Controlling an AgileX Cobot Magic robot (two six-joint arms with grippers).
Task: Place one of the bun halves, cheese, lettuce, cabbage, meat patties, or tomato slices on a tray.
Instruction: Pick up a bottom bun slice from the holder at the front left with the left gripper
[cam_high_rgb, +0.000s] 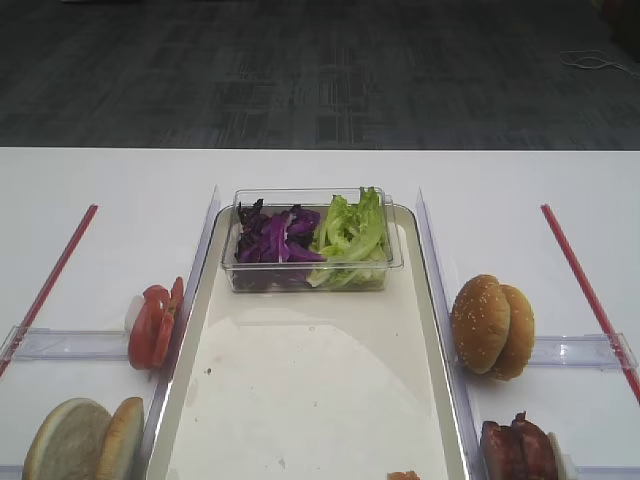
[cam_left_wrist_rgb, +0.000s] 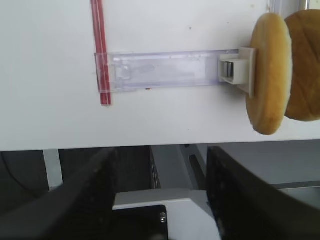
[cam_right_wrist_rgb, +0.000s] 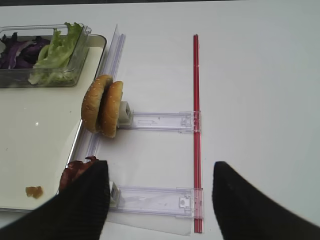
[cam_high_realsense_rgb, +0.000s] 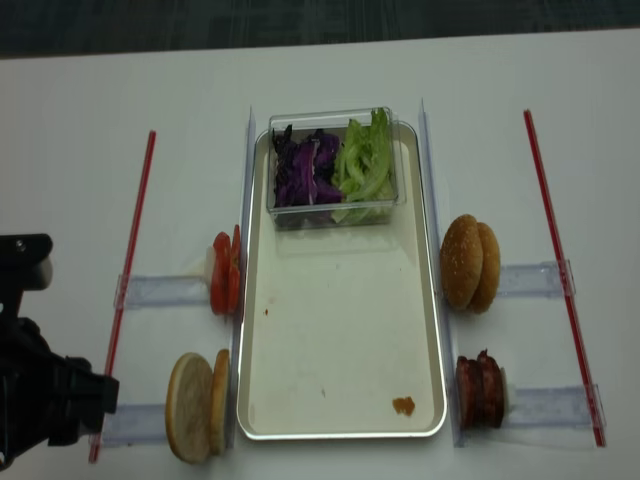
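**Both grippers stand open and empty, ingredients still in their places around the tray**

We see the tray (cam_high_realsense_rgb: 340, 350) lying lengthwise down the middle of the white table (cam_high_realsense_rgb: 80, 120), its pale floor bare except for a small orange-brown crumb (cam_high_realsense_rgb: 403, 405) near the front right corner. At its far end sits a clear plastic box (cam_high_rgb: 312, 240) holding the cabbage (cam_high_rgb: 272, 238) on the left and the lettuce (cam_high_rgb: 352, 232) on the right, touching each other.

Left of the tray, the tomato slices (cam_high_realsense_rgb: 224, 273) stand on edge against a clear holder, just beside the rim. Nearer the front edge, the bun halves (cam_high_realsense_rgb: 197, 406) also stand on edge, the cream cut face turned outward. On the right side we find the sesame-seeded buns (cam_high_realsense_rgb: 471, 262) upright against their holder, and in front of them the meat patties (cam_high_realsense_rgb: 479, 389), likewise on edge beside the rim.

In the left wrist view, the left gripper (cam_left_wrist_rgb: 160, 195) hangs past the table's near edge with its dark fingers (cam_left_wrist_rgb: 85, 195) spread wide and nothing between them; the bun halves sit ahead and to its right. In the right wrist view, the right gripper (cam_right_wrist_rgb: 157, 200) has its jaws wide apart too, empty, above the clear holder next to the meat patties.
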